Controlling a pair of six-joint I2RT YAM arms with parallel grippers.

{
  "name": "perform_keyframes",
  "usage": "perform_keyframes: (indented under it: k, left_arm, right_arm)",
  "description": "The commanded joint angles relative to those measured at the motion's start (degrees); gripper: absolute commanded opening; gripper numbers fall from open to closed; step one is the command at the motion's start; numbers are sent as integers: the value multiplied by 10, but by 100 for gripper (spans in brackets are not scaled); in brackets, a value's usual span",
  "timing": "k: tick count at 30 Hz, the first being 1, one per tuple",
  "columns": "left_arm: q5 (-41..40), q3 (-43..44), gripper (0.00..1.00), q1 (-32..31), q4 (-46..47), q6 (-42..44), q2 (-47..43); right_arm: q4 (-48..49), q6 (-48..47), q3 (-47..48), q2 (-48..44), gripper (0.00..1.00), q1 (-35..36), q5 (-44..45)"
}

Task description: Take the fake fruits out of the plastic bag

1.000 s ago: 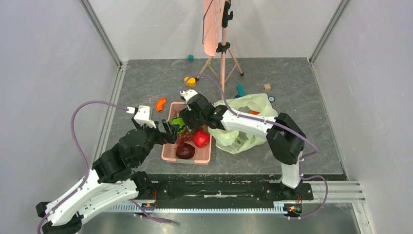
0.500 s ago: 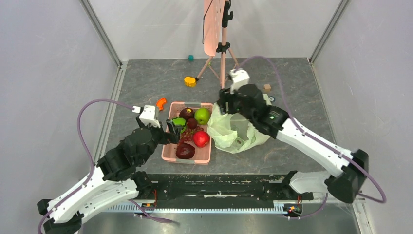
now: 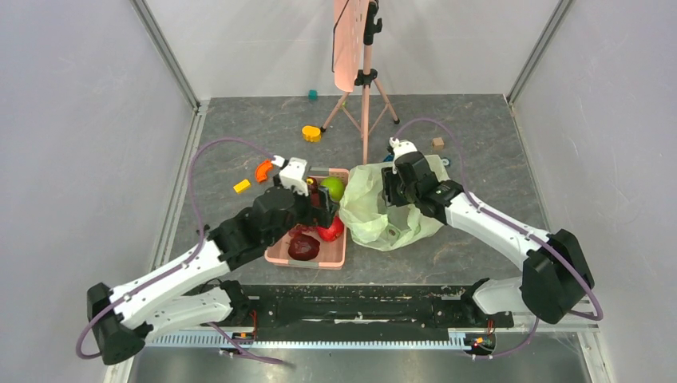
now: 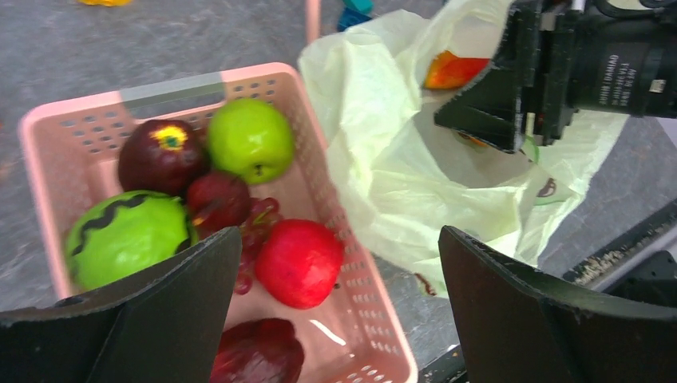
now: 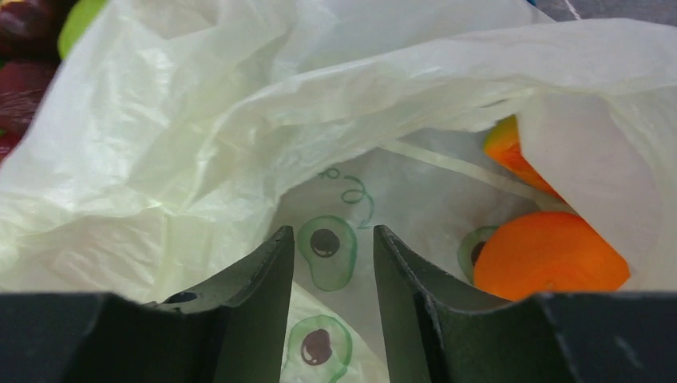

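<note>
The pale-green plastic bag (image 3: 375,215) lies right of the pink basket (image 3: 275,254). In the basket sit a green apple (image 4: 250,140), a red apple (image 4: 299,263) and a green ball with a dark zigzag band (image 4: 128,235). Inside the bag I see an orange (image 5: 551,259) and an orange-red oblong fruit (image 5: 515,155). My right gripper (image 5: 334,239) hovers in the bag's mouth, jaws narrowly open, only bag film behind them. My left gripper (image 4: 339,311) hangs wide open over the basket's right edge, holding nothing.
Dark maroon fruits (image 4: 164,155) and grapes also lie in the basket. A tripod with a pink board (image 3: 363,48) stands behind. Small blocks are scattered about: orange (image 3: 263,169), yellow (image 3: 241,186), teal (image 3: 312,94), wooden (image 3: 437,143).
My right gripper left the green apple in the basket, swung right to the bag's mouth and narrowed its jaws. My left arm reached right across the basket toward the bag.
</note>
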Motion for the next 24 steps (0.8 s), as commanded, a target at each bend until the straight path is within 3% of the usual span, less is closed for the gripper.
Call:
perform_keyframes:
  k: [1,7,8,12,18,24]
  left_arm:
    - [73,34,100,2,138,-12,72]
    - [153,69,100,-1,244,-34,211]
    - [173,86,100,-8,270,-35,270]
    - [186,109,100,-31,288,-29,346]
    - [186,103,100,-54,306,-37,384]
    - [186,87,100,-60,311,-43,384]
  right_arm:
    - [-5,11,-17,-3,43,-23,55]
    - [-25,40,-87,-41,43,-83,87]
    - [-25,48,-110,-60,43,-95,94]
    - [-25,56,-126,-82,45,-102,108]
    - [-27,58,-121,-89,63,-112,134]
    - [-26,59,-106,-57,70,-120,161]
